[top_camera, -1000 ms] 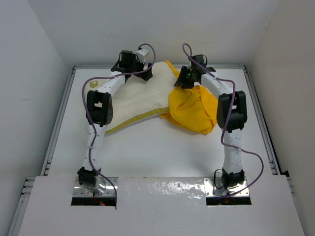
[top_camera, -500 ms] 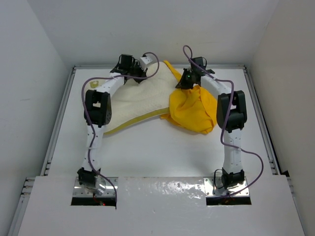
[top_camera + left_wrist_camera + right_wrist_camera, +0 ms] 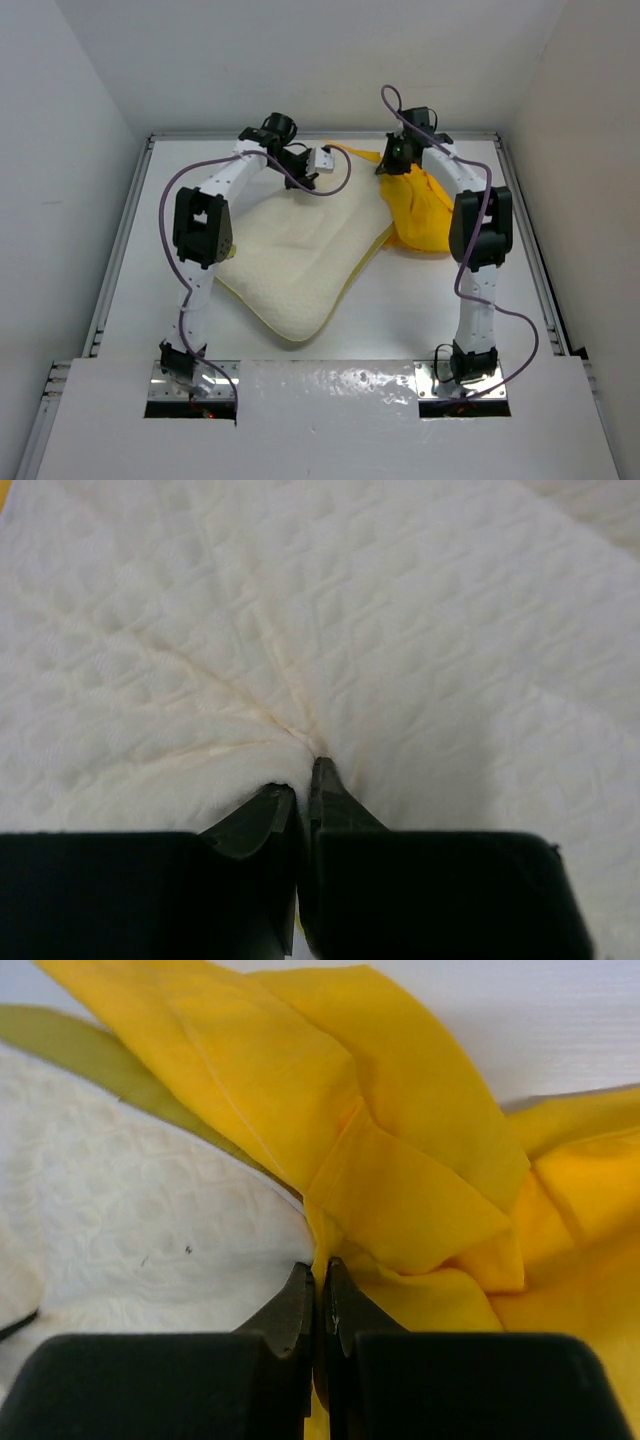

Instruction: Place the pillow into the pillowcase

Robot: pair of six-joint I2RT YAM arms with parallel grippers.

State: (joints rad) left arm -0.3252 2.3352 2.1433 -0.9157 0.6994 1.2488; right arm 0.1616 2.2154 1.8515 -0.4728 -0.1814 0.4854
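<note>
The cream-white pillow (image 3: 300,255) lies slantwise across the middle of the table, with its yellow-green edge band towards the front. My left gripper (image 3: 305,170) is at its far edge, shut on a pinch of its textured fabric (image 3: 400,630), and creases fan out from the fingertips (image 3: 322,780). The bright yellow pillowcase (image 3: 420,205) is bunched at the back right, touching the pillow's right corner. My right gripper (image 3: 393,165) is shut on a fold of the pillowcase (image 3: 400,1160), right beside the pillow (image 3: 120,1220) and its green band (image 3: 100,1050).
Raised rails run along the table's left (image 3: 125,240) and right (image 3: 530,250) sides, and white walls close in behind. A purple cable (image 3: 335,188) from the left wrist loops over the pillow's far part. The right arm's elbow (image 3: 480,225) stands over the pillowcase.
Both grippers have shut, the left on the pillow and the right on the pillowcase. The pillow has swung towards the front centre. The pillowcase has been drawn back and to the right.
</note>
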